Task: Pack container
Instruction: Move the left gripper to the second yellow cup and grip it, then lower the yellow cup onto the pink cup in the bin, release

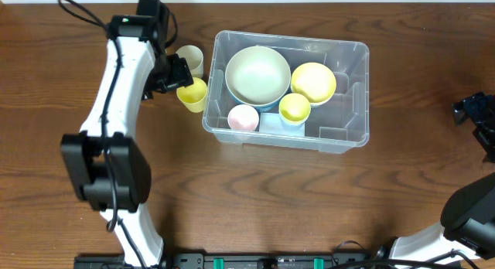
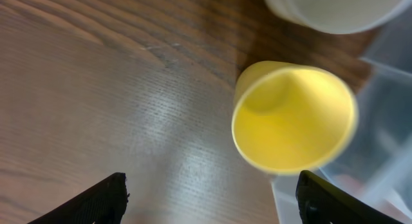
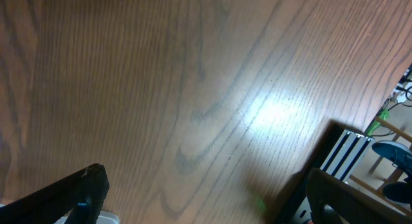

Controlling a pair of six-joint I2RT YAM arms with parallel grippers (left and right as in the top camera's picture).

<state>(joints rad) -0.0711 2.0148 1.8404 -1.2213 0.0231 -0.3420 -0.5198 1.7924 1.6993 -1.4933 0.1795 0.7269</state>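
The clear container stands in the middle of the table. It holds a large pale green bowl, a yellow bowl, a small yellow cup and a pink cup. Just left of it stand a yellow cup and a cream cup. My left gripper hovers beside these two cups. In the left wrist view it is open and empty, with the yellow cup ahead of its fingers and apart from them. My right gripper stays at the far right, open over bare wood.
A pale blue item lies between the pink and small yellow cups in the bin. The container wall stands right beside the outside yellow cup. The table edge and a black frame are near the right gripper.
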